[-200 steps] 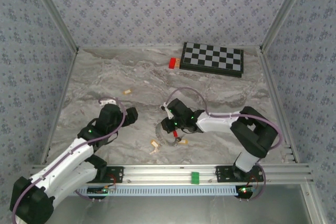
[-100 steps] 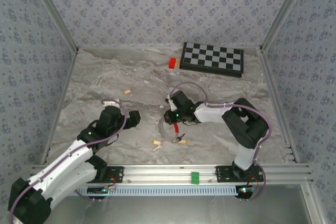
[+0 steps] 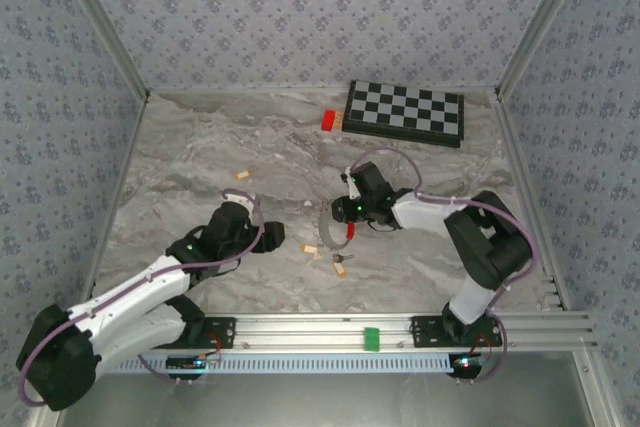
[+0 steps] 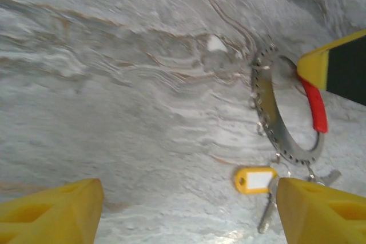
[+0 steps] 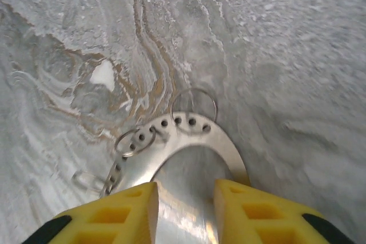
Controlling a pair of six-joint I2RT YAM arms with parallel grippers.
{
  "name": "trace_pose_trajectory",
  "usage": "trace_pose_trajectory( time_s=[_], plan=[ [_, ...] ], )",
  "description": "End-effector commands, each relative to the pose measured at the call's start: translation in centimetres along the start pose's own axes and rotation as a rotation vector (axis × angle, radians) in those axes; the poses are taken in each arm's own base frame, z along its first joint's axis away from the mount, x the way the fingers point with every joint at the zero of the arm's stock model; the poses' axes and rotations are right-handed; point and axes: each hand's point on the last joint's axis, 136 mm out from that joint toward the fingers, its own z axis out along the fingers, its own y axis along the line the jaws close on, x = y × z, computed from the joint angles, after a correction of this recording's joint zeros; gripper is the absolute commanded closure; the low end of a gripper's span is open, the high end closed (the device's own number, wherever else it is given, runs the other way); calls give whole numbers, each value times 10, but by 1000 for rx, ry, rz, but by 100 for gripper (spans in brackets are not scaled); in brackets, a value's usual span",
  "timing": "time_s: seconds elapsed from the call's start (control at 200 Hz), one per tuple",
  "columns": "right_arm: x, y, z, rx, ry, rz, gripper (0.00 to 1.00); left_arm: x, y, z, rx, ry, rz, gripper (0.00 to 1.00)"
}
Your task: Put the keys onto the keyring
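Left jaws stand wide apart with nothing between them, their yellow fingers [image 4: 51, 212] framing bare worktop [image 4: 114, 101]. The left arm [image 3: 160, 282] has swung toward 3 o'clock over the last second. Those jaws now hover just short of the nearest key [image 3: 311, 250], whose yellow tag [image 4: 254, 179] lies ahead of them in the left wrist view. A lone key [image 3: 242, 176] rests at about 11 o'clock from the left jaws, well apart from the rest.

The keyring [image 3: 323, 230] lies near the middle of the worktop, its red section [image 3: 350, 232] on the 3 o'clock side. It has been drawn toward 1 o'clock, and the nearest key has shifted with it. That hints the key may already hang from one of the small wire loops [image 5: 193, 104] threaded through the band, though I cannot tell for sure. A third key [image 3: 341, 263] lies just at the ring's 6 o'clock.

Right jaws sit over the keyring at its red end. They were nearly together a second ago and have since loosened. The metal band [image 5: 189, 132] runs in between their fingers [image 5: 257, 210], but I cannot tell whether they still pinch it.

As I judge it, the right arm [image 3: 440, 212] has placed the ring within the left arm's reach and is easing its hold. The left jaws are coming in to work on a key. The lone key has yet to be fetched, so the task is far from finished.

At 12 o'clock, a red block [image 3: 329, 120] sits just beside a chessboard [image 3: 405, 112], out of the way.
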Motion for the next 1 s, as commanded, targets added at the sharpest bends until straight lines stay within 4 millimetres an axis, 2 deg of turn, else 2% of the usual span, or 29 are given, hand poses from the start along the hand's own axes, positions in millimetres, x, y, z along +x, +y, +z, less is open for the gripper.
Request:
trace_pose_trajectory(
  time_s=[0.0,0.03,0.18,0.375,0.545,0.994],
  plan=[
    [-19,-3,-28,50,-134,-50,63,-6,-30,6,99,1,23,31],
    [-23,-4,-37,67,-168,-64,61,-4,-34,10,110,10,25,34],
    [-29,-13,-70,123,-303,-102,55,-1,-55,27,173,41,34,40],
    [-32,-15,-95,111,-417,-104,52,1,-74,49,247,76,38,46],
    [-34,-13,-102,99,-438,-101,52,3,-80,65,261,104,47,54],
    [-32,-12,-97,87,-426,-95,52,19,-79,96,248,183,77,67]
  ],
)
